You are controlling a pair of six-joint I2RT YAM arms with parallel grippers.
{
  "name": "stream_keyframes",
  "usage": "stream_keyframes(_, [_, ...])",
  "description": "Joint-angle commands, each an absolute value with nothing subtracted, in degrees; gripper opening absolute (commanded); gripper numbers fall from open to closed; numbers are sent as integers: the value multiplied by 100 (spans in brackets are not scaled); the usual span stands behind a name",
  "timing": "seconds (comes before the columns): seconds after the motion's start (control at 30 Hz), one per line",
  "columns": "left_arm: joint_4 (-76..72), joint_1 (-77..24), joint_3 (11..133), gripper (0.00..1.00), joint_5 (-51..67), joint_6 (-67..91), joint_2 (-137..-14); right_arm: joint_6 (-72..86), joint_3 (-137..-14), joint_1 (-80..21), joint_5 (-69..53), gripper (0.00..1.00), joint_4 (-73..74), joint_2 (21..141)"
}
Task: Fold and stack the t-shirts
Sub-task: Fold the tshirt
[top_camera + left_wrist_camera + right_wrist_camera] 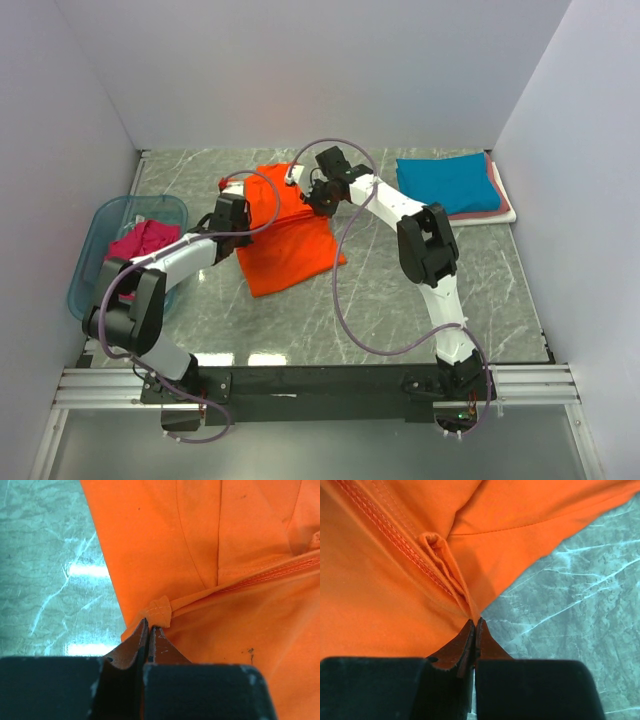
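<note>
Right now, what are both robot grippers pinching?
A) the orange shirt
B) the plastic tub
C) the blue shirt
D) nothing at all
A: the left gripper and right gripper are each shut on a bunched fold of the orange shirt, as both wrist views show.

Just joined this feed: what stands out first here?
The orange t-shirt at the centre of the table, pinched at either side by the shut left gripper and right gripper. The folded teal t-shirt tops a stack at far right; a magenta t-shirt sits in the blue tub at left.
</note>
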State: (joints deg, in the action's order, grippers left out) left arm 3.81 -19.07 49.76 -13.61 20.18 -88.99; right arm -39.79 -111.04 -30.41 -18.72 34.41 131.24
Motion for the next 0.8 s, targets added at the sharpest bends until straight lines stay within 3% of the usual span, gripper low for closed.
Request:
stream_keyframes(0.0, [264,-1872,5221,0,-1520,1898,-8938,-3876,-11408,-2979,-1784,0,3393,13096])
stream_keyframes(0.67, [325,-1775,5326,0,-1538,1907,-9053,-3858,-11830,-3023,-1617,0,3507,13350])
stream_keyframes(0.77, [360,-1758,5361,5,-1660,1951,-9114,-3858,-11900,-3032,-1538,13,3551,13412])
